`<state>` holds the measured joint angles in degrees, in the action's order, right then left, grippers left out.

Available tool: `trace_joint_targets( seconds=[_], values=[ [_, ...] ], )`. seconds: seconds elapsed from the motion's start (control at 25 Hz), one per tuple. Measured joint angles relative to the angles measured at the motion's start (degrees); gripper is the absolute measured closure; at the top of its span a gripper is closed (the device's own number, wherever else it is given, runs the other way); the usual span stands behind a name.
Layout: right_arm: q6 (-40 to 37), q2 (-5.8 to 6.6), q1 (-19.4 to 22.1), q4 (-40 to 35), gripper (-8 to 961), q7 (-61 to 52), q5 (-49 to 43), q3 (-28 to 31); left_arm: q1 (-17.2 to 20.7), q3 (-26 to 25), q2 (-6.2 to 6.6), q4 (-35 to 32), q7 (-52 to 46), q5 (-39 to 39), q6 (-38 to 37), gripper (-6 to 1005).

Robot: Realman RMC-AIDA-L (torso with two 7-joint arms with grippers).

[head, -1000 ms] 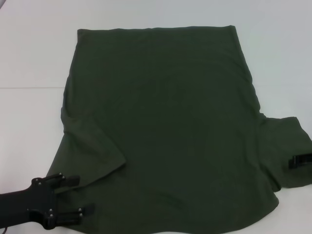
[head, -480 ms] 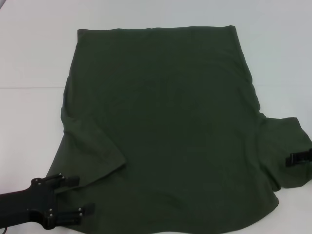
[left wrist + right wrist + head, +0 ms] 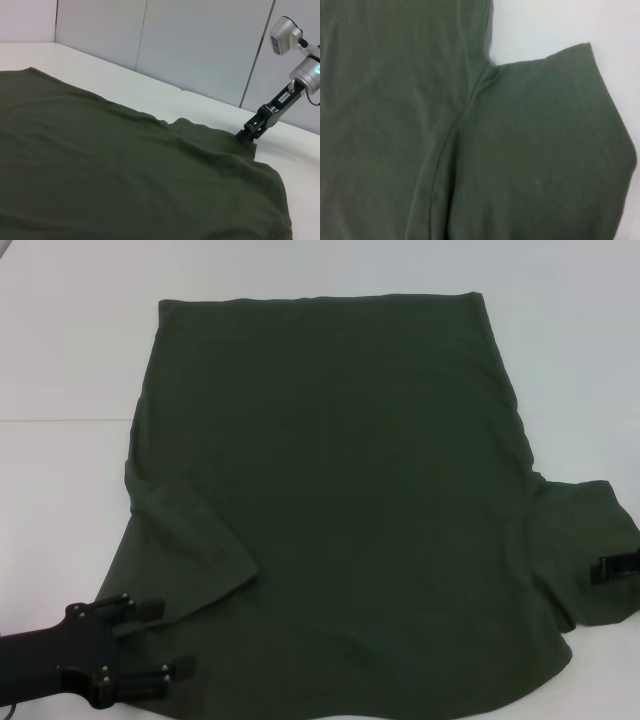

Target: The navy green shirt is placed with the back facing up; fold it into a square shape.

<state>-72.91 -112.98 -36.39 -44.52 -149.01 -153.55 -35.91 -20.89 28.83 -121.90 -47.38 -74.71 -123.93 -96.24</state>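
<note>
Left gripper (image 3: 165,640), near left corner: fingers spread apart beside the shirt's left sleeve, gripping nothing, idle, the sleeve already folded in. Navy green shirt (image 3: 340,490), centre: flat on the white surface (image 3: 60,360), hem far. Right gripper (image 3: 615,568), right edge, over the right sleeve; finger state cannot be told.
</note>
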Motion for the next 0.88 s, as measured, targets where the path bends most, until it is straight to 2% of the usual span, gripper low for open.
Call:
trace_joint_targets(
  seconds=[0.88],
  values=[
    [1.4, -0.18, -0.6, 1.3, 67, -0.1, 0.0, -1.2, 0.0, -0.1, 0.00, 0.0, -0.1, 0.0, 0.0, 108]
  ],
)
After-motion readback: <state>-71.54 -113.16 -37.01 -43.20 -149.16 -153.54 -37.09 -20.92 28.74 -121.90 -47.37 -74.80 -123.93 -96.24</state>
